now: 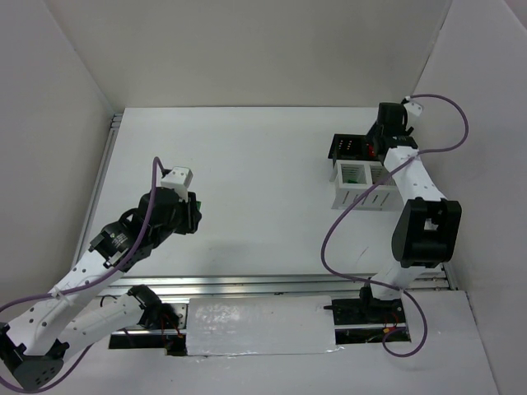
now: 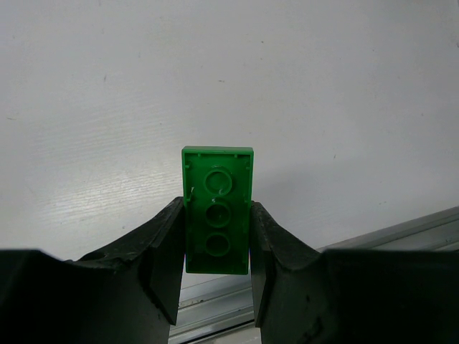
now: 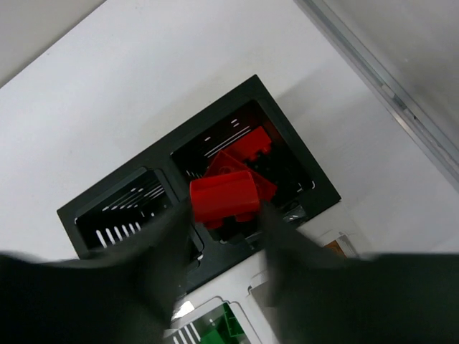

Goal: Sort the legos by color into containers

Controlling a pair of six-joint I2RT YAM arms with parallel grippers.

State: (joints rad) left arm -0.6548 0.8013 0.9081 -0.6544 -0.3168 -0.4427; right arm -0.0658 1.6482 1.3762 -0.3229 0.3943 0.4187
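Observation:
My left gripper [image 1: 193, 212] is shut on a green lego [image 2: 216, 211], held by its long sides with the hollow underside facing the camera, above the bare white table at the left. My right gripper [image 3: 226, 208] hovers over the black container [image 3: 287, 132]. A red lego [image 3: 224, 195] sits between its blurred fingertips with a thin gap on the right side, above the compartment that holds other red legos [image 3: 251, 145]. The jaws stand slightly wider than the brick. The white container [image 1: 362, 188] holds a green lego [image 1: 354, 174] in its left compartment.
The black container's [image 1: 346, 148] left compartment [image 3: 118, 215] looks empty. An orange-brown piece [image 3: 333, 247] shows in the white container's other compartment. Grey walls enclose the table, and a metal rail [image 1: 247, 284] runs along the near edge.

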